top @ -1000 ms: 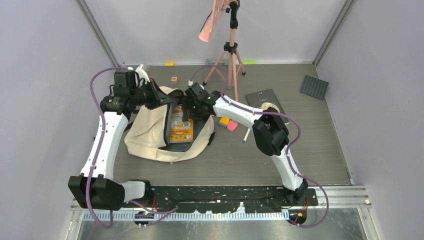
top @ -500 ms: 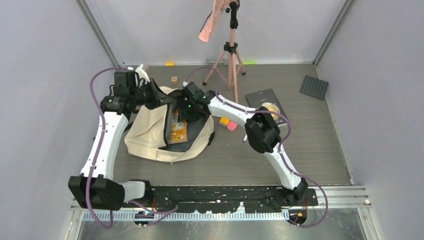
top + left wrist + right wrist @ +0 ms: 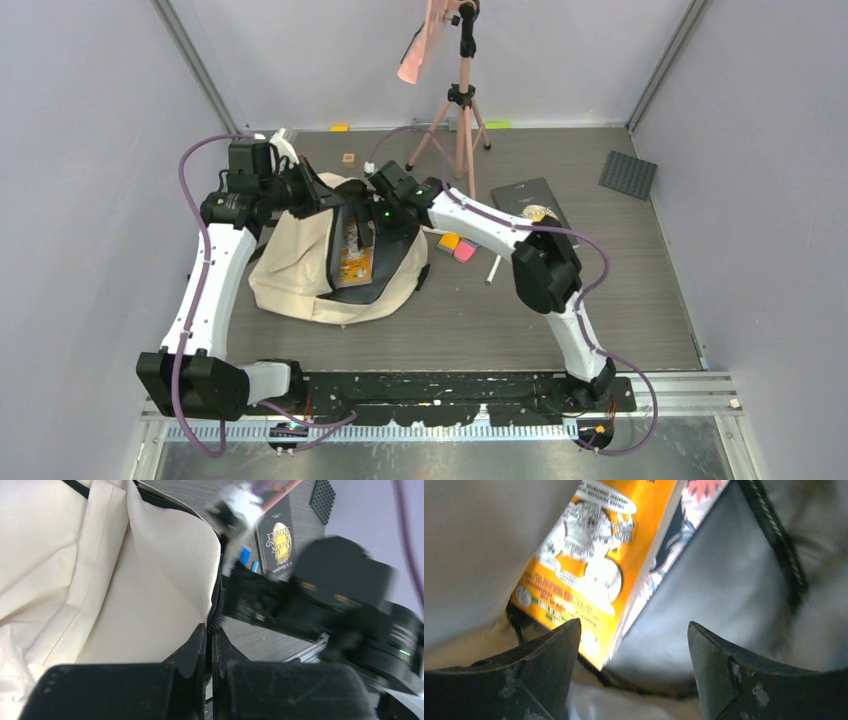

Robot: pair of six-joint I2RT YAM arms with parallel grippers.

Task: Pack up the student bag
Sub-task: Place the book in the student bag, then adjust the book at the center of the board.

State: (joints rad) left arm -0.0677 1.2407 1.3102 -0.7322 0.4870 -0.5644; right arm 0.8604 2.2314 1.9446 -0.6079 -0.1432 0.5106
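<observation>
**Student bag**. Beige canvas with a black zip and dark grey lining. It lies slumped on the table with its mouth gaping upward. All places below are given from it.

**Left gripper**. At the bag's far-left rim. The fingers are pressed together, pinching the zip edge of the flap and raising it. The likely purpose is to prop the mouth open so the other arm can reach inside.

**Right gripper**. Over the far-right side of the bag's mouth, pointing down into the opening. The jaws are spread wide with nothing clamped between them, and grey lining shows in the gap.

**Orange comic book**. Inside the bag, tilted on edge and leaning toward the raised flap. Its lower corner sits just beside one of the right gripper's fingers but is not gripped. It is probably propped this way by the slack cloth rather than lying flat. A second printed cover shows behind it; whether that is another volume cannot be told.

**Dark book**. On the table, well to the right of the bag.

**Orange block**, **pink block**, **white pen**. Near the bag's right side. Together with the dark book, they are likely items waiting to be packed.

**Tripod**, **grey studded mat**. Beyond the bag, toward the back and the far right. They are probably fixtures, not cargo.
</observation>
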